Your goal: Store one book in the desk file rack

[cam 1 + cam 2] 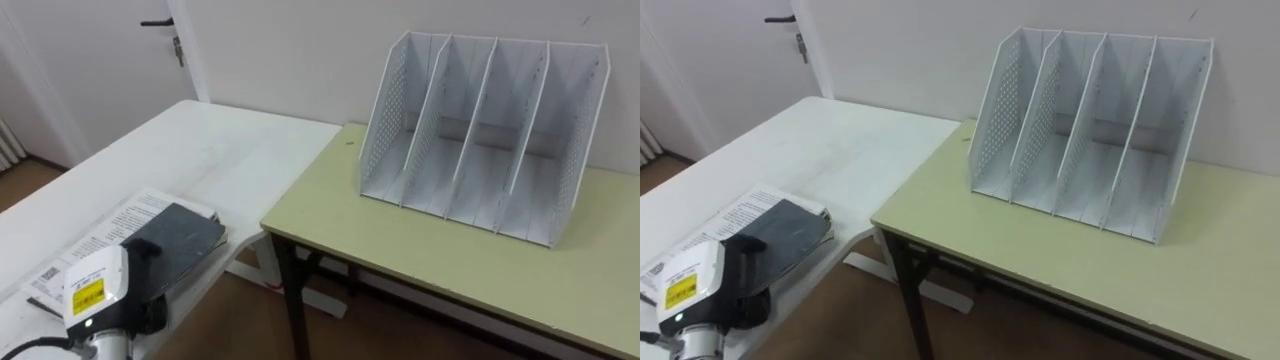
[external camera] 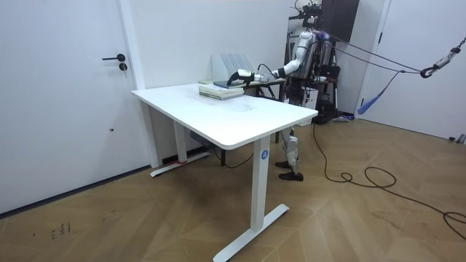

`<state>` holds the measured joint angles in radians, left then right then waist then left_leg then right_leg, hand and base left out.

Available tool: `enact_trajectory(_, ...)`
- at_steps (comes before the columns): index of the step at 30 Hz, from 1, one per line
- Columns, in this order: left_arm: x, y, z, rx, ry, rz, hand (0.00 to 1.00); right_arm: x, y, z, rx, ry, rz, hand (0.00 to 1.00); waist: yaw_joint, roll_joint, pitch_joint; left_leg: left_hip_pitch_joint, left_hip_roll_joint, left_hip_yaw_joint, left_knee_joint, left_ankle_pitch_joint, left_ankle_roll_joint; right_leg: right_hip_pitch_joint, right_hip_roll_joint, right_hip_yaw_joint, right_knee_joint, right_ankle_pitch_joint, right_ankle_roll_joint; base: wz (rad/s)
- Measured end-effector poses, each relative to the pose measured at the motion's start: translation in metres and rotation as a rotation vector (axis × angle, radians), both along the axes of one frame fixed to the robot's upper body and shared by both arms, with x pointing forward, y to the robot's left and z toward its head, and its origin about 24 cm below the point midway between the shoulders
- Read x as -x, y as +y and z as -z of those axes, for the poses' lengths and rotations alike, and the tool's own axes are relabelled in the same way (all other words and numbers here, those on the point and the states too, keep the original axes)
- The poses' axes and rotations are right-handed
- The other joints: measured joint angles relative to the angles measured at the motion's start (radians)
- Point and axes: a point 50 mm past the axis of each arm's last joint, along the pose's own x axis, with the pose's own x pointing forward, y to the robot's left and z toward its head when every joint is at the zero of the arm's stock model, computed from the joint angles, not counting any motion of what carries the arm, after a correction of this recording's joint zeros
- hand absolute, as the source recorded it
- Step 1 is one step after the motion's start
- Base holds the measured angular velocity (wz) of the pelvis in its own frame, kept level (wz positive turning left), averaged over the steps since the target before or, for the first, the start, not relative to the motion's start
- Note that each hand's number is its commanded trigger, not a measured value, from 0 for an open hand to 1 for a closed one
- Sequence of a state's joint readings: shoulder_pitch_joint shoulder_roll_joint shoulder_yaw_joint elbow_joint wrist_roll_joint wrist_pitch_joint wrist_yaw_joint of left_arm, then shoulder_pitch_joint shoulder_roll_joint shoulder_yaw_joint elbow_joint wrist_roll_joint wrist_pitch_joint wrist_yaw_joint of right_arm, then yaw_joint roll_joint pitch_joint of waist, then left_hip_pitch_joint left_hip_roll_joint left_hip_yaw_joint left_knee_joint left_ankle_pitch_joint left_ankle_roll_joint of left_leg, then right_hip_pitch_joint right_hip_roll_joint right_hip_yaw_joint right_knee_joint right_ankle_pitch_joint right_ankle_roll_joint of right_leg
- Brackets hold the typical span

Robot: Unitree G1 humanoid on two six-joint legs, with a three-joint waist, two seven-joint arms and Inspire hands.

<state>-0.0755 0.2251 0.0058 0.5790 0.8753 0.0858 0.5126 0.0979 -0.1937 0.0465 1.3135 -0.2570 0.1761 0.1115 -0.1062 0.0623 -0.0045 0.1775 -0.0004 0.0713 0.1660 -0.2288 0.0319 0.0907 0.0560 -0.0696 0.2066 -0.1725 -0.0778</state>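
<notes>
Left eye view showed the left hand (image 1: 143, 255) low over a stack of books at the near edge of the white bench (image 1: 220, 150). It lay against the dark book (image 1: 190, 235) on top. Whether the hand gripped that book or merely rested on it could not be told.

The dark book lay flat and just ahead of the hand, its long axis running forward and to the right. Beneath it lay a white printed book (image 1: 110, 228), which stuck out to the hand's left. That made two books that could be counted, though the stack may have held more.

One file rack (image 1: 392, 120) stood well apart, ahead and far to the right of the hand, on a second, green-topped bench (image 1: 400, 250). It had four upright slots, all empty, with their open fronts toward the robot.

The left hand was plainly the nearer one to the book. By my judgement, the book would have to be raised onto its edge and carried across the gap between the two benches to enter a slot.
</notes>
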Motion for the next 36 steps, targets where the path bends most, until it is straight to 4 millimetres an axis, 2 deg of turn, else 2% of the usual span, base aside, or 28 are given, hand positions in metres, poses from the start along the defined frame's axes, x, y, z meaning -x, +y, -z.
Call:
enact_trajectory(9, -0.006, 0.001, -0.006, -0.018, -0.012, -0.007, 1.00, -0.001, 0.000, 0.000, -0.004, -0.006, 0.012, 0.00, 0.000, 0.000, -0.0012, 0.010, 0.000, 0.000, -0.004, 0.000, 0.000, 0.008, 0.001, 0.004, 0.001, 0.000, 0.000, 0.00)
enact_trajectory(16, -0.008, 0.003, -0.009, -0.038, -0.026, 0.000, 1.00, -0.026, 0.000, -0.001, -0.005, -0.080, -0.012, 0.00, 0.002, 0.002, -0.0024, 0.008, -0.001, 0.001, 0.001, 0.001, 0.001, 0.002, 0.002, 0.014, 0.000, 0.000, 0.001, -0.03)
enact_trajectory(19, -0.010, -0.001, -0.013, -0.030, -0.028, 0.015, 1.00, -0.035, -0.002, -0.003, 0.000, -0.111, -0.051, 0.00, 0.013, 0.003, -0.0031, 0.001, -0.002, 0.001, 0.000, 0.002, 0.003, -0.006, 0.001, 0.013, -0.001, 0.001, 0.002, 0.00)
enact_trajectory(21, -0.012, -0.003, -0.016, -0.025, -0.032, 0.024, 1.00, -0.046, -0.004, -0.006, 0.005, -0.153, -0.067, 0.00, 0.027, 0.003, -0.0032, -0.001, -0.002, 0.002, 0.001, 0.002, 0.003, -0.007, -0.001, 0.013, -0.001, 0.002, 0.002, -0.04)
enact_trajectory(23, -0.015, -0.005, -0.023, 0.008, -0.050, 0.031, 1.00, -0.077, -0.002, -0.014, -0.008, -0.302, -0.062, 0.00, 0.035, 0.002, -0.0025, -0.010, -0.003, 0.002, 0.002, 0.004, 0.005, -0.012, -0.003, 0.010, -0.003, 0.005, 0.004, 0.00)
enact_trajectory(24, -0.016, -0.006, -0.025, 0.022, -0.058, 0.033, 1.00, -0.085, 0.000, -0.017, -0.021, -0.347, -0.056, 0.00, 0.035, 0.001, -0.0019, -0.010, -0.003, 0.002, 0.002, 0.004, 0.006, -0.016, -0.003, 0.008, -0.004, 0.005, 0.004, 0.06)
enact_trajectory(26, -0.020, -0.011, -0.034, 0.086, -0.087, 0.055, 1.00, -0.115, 0.014, -0.028, -0.090, -0.503, -0.079, 0.00, 0.041, -0.006, 0.0004, -0.011, -0.003, 0.006, 0.002, 0.005, 0.006, -0.017, -0.008, -0.010, -0.006, 0.006, 0.004, 0.11)
enact_trajectory(28, -0.019, -0.016, -0.041, 0.139, -0.111, 0.086, 1.00, -0.132, 0.027, -0.036, -0.149, -0.594, -0.107, 0.00, 0.055, -0.010, 0.0032, -0.011, -0.001, 0.004, 0.002, 0.005, 0.006, -0.008, -0.008, -0.014, -0.017, 0.008, 0.004, 0.11)
enact_trajectory(30, -0.017, -0.020, -0.046, 0.210, -0.131, 0.106, 1.00, -0.144, 0.038, -0.043, -0.202, -0.648, -0.135, 0.00, 0.068, -0.014, 0.0036, -0.011, -0.001, -0.001, 0.002, 0.005, 0.006, -0.003, -0.007, -0.015, -0.020, 0.008, 0.003, 0.08)
enact_trajectory(34, -0.018, -0.026, -0.065, 0.359, -0.205, 0.151, 1.00, -0.164, 0.056, -0.063, -0.307, -0.765, -0.221, 0.00, 0.096, -0.025, 0.0100, -0.019, -0.002, -0.020, 0.001, 0.005, 0.006, -0.006, -0.008, -0.024, -0.022, 0.008, 0.003, 0.13)
enact_trajectory(36, -0.018, -0.027, -0.067, 0.415, -0.225, 0.159, 1.00, -0.172, 0.061, -0.073, -0.331, -0.814, -0.248, 0.00, 0.111, -0.030, 0.0087, -0.020, -0.003, -0.020, 0.001, 0.005, 0.006, -0.002, -0.009, -0.028, -0.025, 0.008, 0.003, 0.02)
